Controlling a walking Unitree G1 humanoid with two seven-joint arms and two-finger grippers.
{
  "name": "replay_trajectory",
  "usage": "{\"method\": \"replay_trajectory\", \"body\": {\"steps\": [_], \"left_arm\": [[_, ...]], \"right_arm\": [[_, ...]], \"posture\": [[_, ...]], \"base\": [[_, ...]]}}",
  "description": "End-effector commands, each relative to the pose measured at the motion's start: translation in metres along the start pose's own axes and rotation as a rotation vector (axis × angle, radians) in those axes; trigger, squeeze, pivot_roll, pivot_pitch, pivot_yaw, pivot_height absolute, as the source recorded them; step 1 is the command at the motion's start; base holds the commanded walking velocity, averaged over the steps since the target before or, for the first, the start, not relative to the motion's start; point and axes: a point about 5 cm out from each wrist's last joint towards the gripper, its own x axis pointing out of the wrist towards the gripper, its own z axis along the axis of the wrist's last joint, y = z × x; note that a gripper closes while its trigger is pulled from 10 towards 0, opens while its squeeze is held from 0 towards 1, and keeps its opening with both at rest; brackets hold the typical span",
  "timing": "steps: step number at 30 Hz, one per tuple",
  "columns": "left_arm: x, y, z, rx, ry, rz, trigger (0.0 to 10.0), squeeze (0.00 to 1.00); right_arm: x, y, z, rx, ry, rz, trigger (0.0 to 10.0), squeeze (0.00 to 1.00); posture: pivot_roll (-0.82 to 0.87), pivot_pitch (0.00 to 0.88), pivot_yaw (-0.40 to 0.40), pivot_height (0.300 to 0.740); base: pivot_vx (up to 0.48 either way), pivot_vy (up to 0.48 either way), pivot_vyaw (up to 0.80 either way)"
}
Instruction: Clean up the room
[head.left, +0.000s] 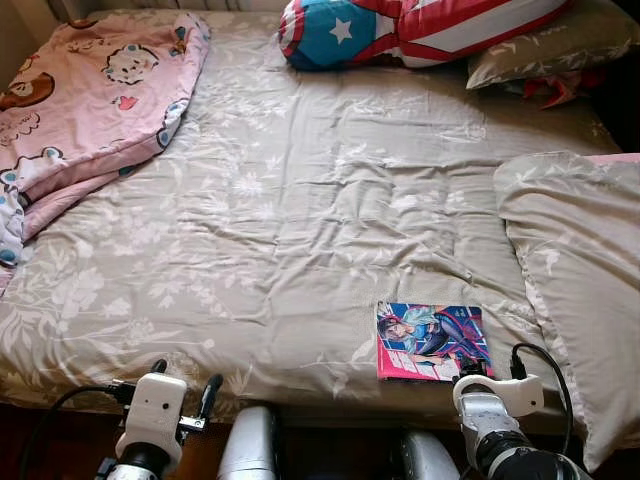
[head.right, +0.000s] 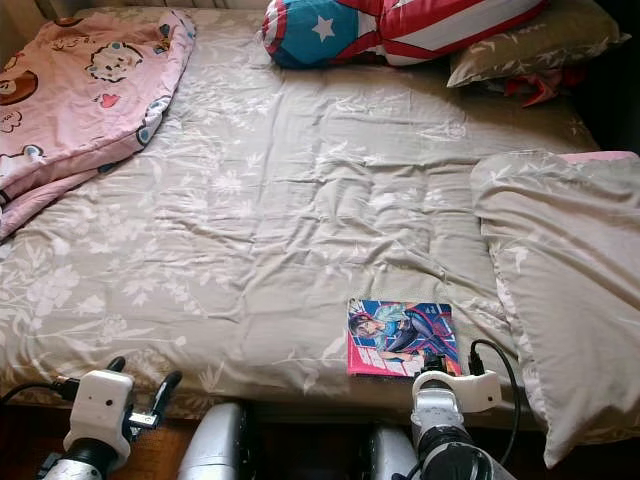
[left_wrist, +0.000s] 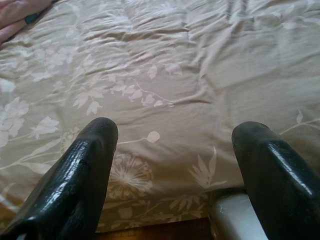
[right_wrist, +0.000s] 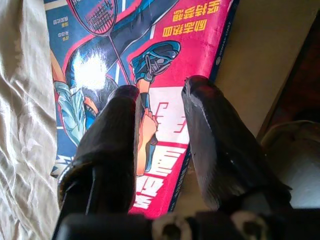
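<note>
A colourful comic book (head.left: 432, 340) lies flat on the grey-beige floral bed cover (head.left: 300, 220), close to the bed's front edge on the right. My right gripper (head.left: 470, 369) is at the book's near edge. In the right wrist view its fingers (right_wrist: 115, 145) hover just over the cover of the book (right_wrist: 100, 65) with a narrow gap between them, holding nothing. My left gripper (head.left: 186, 375) stands open at the front edge of the bed on the left, its fingertips (left_wrist: 100, 135) wide apart above the bare cover.
A pink cartoon blanket (head.left: 90, 90) is heaped at the far left corner. A star-and-stripe cushion (head.left: 400, 30) and a grey pillow (head.left: 560, 45) lie at the head, with something red (head.left: 555, 90) beside them. A second grey pillow (head.left: 580, 270) lies along the right side.
</note>
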Motion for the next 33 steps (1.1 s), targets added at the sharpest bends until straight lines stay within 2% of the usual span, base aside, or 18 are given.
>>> {"method": "replay_trajectory", "body": {"steps": [1, 9, 10, 11, 13, 14, 15, 17, 20, 24, 26, 27, 29, 33], "left_arm": [[-0.003, -0.001, -0.007, 0.001, 0.029, -0.008, 10.0, 0.0], [-0.001, 0.0, -0.009, 0.0, 0.035, -0.001, 10.0, 0.0], [0.0, 0.0, -0.013, -0.009, 0.045, 0.012, 10.0, 0.0], [0.008, 0.003, -0.025, -0.075, 0.082, 0.066, 10.0, 0.0], [0.019, 0.004, -0.036, -0.132, 0.112, 0.104, 10.0, 0.0], [0.021, 0.004, -0.037, -0.137, 0.116, 0.107, 10.0, 0.0], [0.027, 0.003, -0.04, -0.159, 0.124, 0.116, 10.0, 0.0], [0.034, 0.0, -0.044, -0.172, 0.132, 0.116, 10.0, 0.0], [0.046, -0.006, -0.048, -0.181, 0.145, 0.105, 10.0, 0.0], [0.059, -0.015, -0.063, -0.19, 0.193, 0.088, 10.0, 0.0], [0.06, -0.015, -0.065, -0.19, 0.201, 0.087, 10.0, 0.0], [0.064, -0.018, -0.075, -0.196, 0.244, 0.083, 10.0, 0.0], [0.065, -0.022, -0.087, -0.207, 0.307, 0.081, 10.0, 0.0], [0.063, -0.025, -0.097, -0.217, 0.366, 0.081, 10.0, 0.0]], "right_arm": [[-0.001, -0.011, 0.001, 0.0, -0.001, -0.037, 10.0, 0.0], [-0.001, -0.006, 0.0, -0.041, 0.001, -0.001, 10.0, 0.0], [-0.001, -0.003, 0.001, -0.092, -0.004, 0.031, 10.0, 0.0], [-0.002, 0.002, 0.001, -0.349, -0.01, 0.141, 10.0, 0.0], [-0.004, 0.001, 0.0, -0.553, -0.002, 0.22, 10.0, 0.0], [-0.004, 0.0, 0.0, -0.572, -0.001, 0.231, 10.0, 0.0], [-0.006, -0.007, -0.001, -0.652, 0.013, 0.259, 10.0, 0.0], [-0.009, -0.017, 0.0, -0.72, 0.024, 0.275, 10.0, 0.0], [-0.011, -0.029, 0.004, -0.75, 0.027, 0.262, 10.0, 0.0], [-0.018, -0.055, 0.004, -0.803, 0.039, 0.214, 10.0, 0.0], [-0.019, -0.059, 0.003, -0.815, 0.046, 0.208, 10.0, 0.0], [-0.024, -0.071, -0.003, -0.837, 0.078, 0.194, 10.0, 0.0], [-0.028, -0.082, -0.007, -0.825, 0.109, 0.162, 10.0, 0.0], [-0.029, -0.09, -0.006, -0.817, 0.127, 0.112, 10.0, 0.0]], "posture": [[0.27, 0.217, -0.012, 0.646], [0.26, 0.205, -0.018, 0.646], [0.25, 0.196, -0.02, 0.646], [0.21, 0.16, -0.029, 0.646], [0.19, 0.131, -0.035, 0.646], [0.19, 0.131, -0.035, 0.646], [0.16, 0.106, -0.04, 0.646], [0.15, 0.087, -0.043, 0.646], [0.13, 0.048, -0.045, 0.646], [0.08, 0.0, -0.042, 0.646], [0.08, 0.0, -0.042, 0.646], [0.06, 0.0, -0.037, 0.65], [0.06, 0.0, -0.036, 0.67], [0.05, 0.0, -0.042, 0.695]], "base": [[0.0, 0.0, 0.0], [0.0, 0.0, 0.0], [0.0, 0.0, 0.0], [0.0, 0.0, 0.0], [0.0, 0.0, 0.0], [0.0, 0.0, 0.0], [0.0, 0.0, 0.0], [0.0, 0.0, 0.0], [0.0, 0.0, 0.0], [0.0, 0.0, 0.0], [0.0, 0.0, 0.0], [0.0, 0.0, 0.0], [0.0, 0.0, 0.0], [0.0, 0.0, 0.0]]}}
